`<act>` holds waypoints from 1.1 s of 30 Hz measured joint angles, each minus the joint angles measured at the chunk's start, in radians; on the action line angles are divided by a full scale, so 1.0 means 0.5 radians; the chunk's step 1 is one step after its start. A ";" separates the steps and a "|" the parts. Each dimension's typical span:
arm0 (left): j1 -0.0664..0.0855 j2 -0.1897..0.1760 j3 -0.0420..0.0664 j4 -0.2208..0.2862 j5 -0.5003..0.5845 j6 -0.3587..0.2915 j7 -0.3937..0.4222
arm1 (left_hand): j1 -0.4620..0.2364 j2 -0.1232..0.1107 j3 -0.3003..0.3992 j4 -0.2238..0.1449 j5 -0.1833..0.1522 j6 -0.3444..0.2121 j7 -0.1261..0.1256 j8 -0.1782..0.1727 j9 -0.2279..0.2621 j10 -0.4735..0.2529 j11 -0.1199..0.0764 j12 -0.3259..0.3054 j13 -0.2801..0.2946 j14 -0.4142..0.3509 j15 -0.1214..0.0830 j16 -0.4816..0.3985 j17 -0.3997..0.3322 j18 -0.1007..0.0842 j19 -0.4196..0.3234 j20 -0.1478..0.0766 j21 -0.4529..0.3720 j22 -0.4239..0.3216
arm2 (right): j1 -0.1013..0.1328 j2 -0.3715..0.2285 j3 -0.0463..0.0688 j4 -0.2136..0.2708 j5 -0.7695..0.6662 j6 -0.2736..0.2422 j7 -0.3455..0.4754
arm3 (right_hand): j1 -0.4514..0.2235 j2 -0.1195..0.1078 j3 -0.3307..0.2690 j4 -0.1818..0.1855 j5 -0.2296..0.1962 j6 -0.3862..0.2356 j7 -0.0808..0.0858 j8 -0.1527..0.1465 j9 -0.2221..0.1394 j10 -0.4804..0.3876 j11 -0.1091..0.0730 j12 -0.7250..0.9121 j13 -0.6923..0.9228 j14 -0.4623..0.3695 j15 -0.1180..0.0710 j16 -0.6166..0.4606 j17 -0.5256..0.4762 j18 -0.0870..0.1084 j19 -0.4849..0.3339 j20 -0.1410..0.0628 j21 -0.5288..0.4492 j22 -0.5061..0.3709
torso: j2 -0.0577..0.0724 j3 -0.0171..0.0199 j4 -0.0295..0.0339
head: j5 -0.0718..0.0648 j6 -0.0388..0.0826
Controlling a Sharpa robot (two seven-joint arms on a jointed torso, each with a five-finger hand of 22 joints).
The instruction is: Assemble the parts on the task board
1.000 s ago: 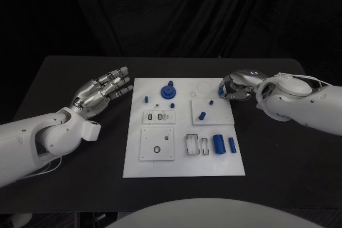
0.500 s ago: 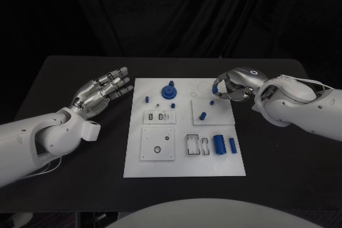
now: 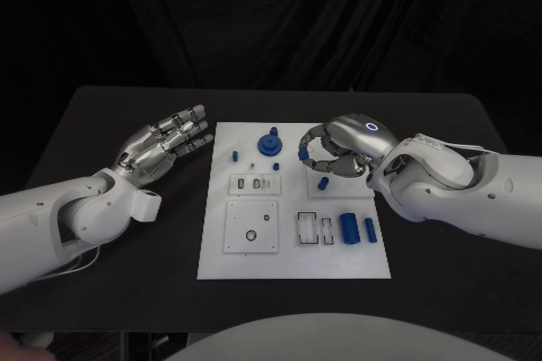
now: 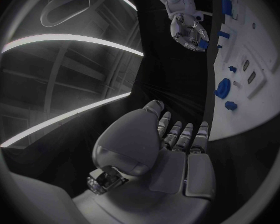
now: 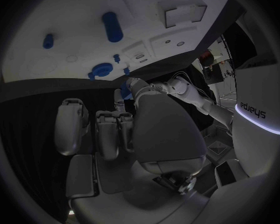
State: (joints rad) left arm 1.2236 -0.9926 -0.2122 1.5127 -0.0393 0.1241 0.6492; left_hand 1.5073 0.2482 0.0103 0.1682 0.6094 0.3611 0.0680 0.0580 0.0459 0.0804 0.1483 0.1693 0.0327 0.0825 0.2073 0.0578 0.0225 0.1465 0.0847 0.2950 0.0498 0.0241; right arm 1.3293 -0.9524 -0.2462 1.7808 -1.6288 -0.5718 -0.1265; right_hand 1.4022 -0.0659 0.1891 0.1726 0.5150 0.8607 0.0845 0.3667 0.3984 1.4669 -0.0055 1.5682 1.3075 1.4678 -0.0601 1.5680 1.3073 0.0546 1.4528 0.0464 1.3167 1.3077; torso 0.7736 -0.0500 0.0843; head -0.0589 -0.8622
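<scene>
The right hand [image 3: 334, 151] moves over the task board's [image 3: 294, 259] right side, fingers curled around a small blue part [image 3: 324, 170], carrying it up and toward the middle; the left hand [image 3: 165, 140] waits spread, off the board's left edge

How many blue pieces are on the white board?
7 in plain sight: round piece, small pieces behind and left of it, another small piece, peg by the right hand, thick cylinder, thin cylinder. The hand may hide more.
</scene>
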 measured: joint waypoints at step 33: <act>0.000 -0.001 0.000 0.000 0.000 0.000 -0.004 | -0.008 -0.008 0.005 -0.005 0.000 0.000 0.000 0.000 0.000 0.000 0.000 0.000 0.000 0.000 0.000 0.000 0.000 0.000 0.000 0.000 0.000 0.000 | -0.205 0.424 0.017 -0.228 -0.326 0.099 -0.334 | -0.002 -0.040 0.031 -0.020 0.031 0.025 0.005 -0.020 0.003 0.000 0.000 0.000 0.000 0.000 0.000 0.000 0.000 0.000 0.014 0.000 0.060 -0.001 | 0.001 0.0010 -0.004 | 0.053 -0.021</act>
State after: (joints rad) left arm 1.2233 -0.9930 -0.2121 1.5128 -0.0393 0.1243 0.6474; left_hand 1.5034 0.2443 0.0131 0.1655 0.6094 0.3611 0.0681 0.0580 0.0459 0.0804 0.1483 0.1693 0.0327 0.0825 0.2073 0.0578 0.0224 0.1466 0.0847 0.2950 0.0498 0.0241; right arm 1.2270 -0.7403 -0.2378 1.6668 -1.7916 -0.5223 -0.2937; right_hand 1.4013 -0.0862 0.2046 0.1627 0.5306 0.8733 0.0868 0.3569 0.3996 1.4669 -0.0054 1.5682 1.3074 1.4678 -0.0601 1.5679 1.3073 0.0547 1.4600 0.0464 1.3467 1.3074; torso 0.7743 -0.0495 0.0824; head -0.0324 -0.8729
